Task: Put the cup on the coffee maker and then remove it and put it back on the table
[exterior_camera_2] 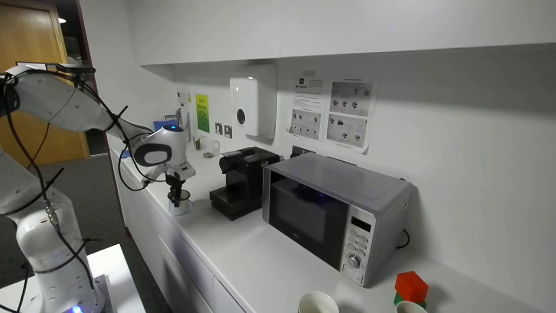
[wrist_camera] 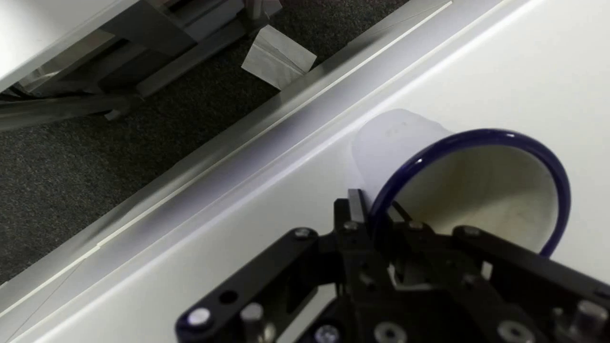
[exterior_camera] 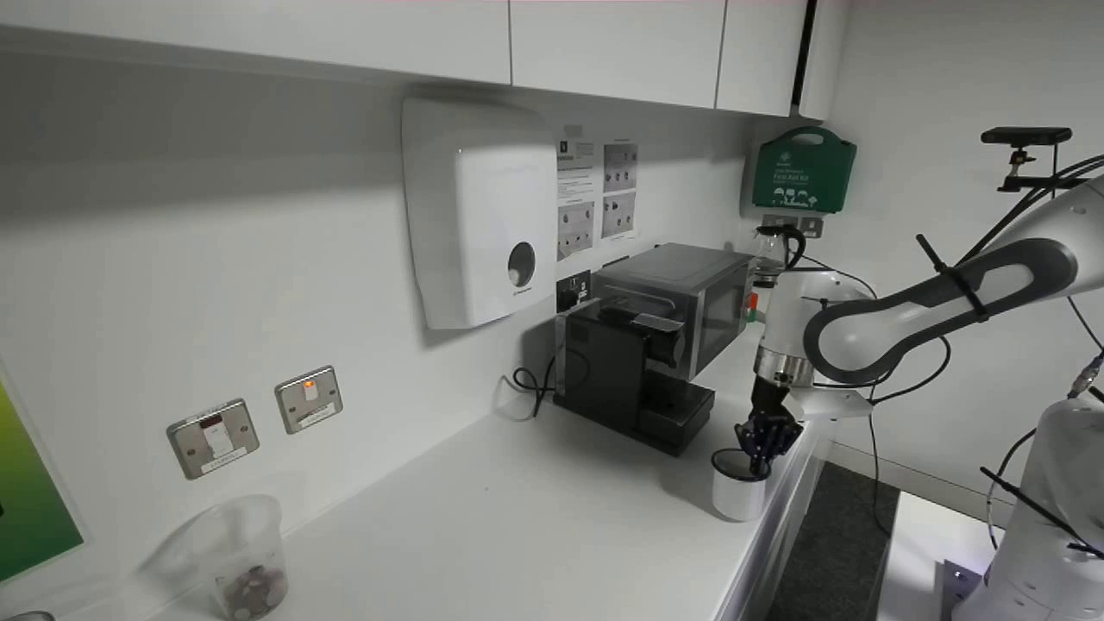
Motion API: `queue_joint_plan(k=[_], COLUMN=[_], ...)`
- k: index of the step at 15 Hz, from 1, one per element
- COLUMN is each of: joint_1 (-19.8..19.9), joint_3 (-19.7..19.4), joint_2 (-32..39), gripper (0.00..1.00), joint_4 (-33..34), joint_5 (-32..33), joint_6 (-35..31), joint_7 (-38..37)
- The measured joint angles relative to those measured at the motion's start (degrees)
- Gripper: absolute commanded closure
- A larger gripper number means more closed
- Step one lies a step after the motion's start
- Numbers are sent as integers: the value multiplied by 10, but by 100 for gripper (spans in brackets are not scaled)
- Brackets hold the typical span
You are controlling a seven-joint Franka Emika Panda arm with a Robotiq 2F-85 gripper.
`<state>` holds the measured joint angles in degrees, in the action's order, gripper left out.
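The white cup (exterior_camera: 737,500) with a dark blue rim is near the front edge of the white table (exterior_camera: 517,535). In the wrist view my gripper (wrist_camera: 376,209) is shut on the cup's rim, one finger inside and one outside. The cup's base touches the table. A handle shows on the cup (exterior_camera_2: 177,210) in an exterior view. The black coffee maker (exterior_camera: 599,371) stands farther back against the wall side, beside the cup, with nothing visible on its drip tray (exterior_camera: 677,405). My gripper (exterior_camera_2: 175,199) points downward.
A grey microwave (exterior_camera_2: 330,204) sits right beside the coffee maker. A white dispenser (exterior_camera: 483,216) hangs above, under wall cabinets (exterior_camera: 621,43). A clear container (exterior_camera: 246,561) stands along the wall. A pale mug (exterior_camera_2: 318,303) and a red block (exterior_camera_2: 411,287) are at the opposite end.
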<state>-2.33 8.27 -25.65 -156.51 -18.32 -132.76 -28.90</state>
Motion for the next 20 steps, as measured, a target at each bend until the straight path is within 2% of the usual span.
queue_joint_plan(k=[10,11,12,14,20], joint_1=[1,1,1,2,3], joint_3=[10,11,12,12,12], joint_2=[7,7,7,7,7], gripper=[98,90,66,61,16], joint_4=[-1,-1,-1,-1,-1], joint_5=[7,9,11,18,23], joint_6=[-34,-34,-34,-34,-34], joint_7=[-27,-29,-30,-33,-34])
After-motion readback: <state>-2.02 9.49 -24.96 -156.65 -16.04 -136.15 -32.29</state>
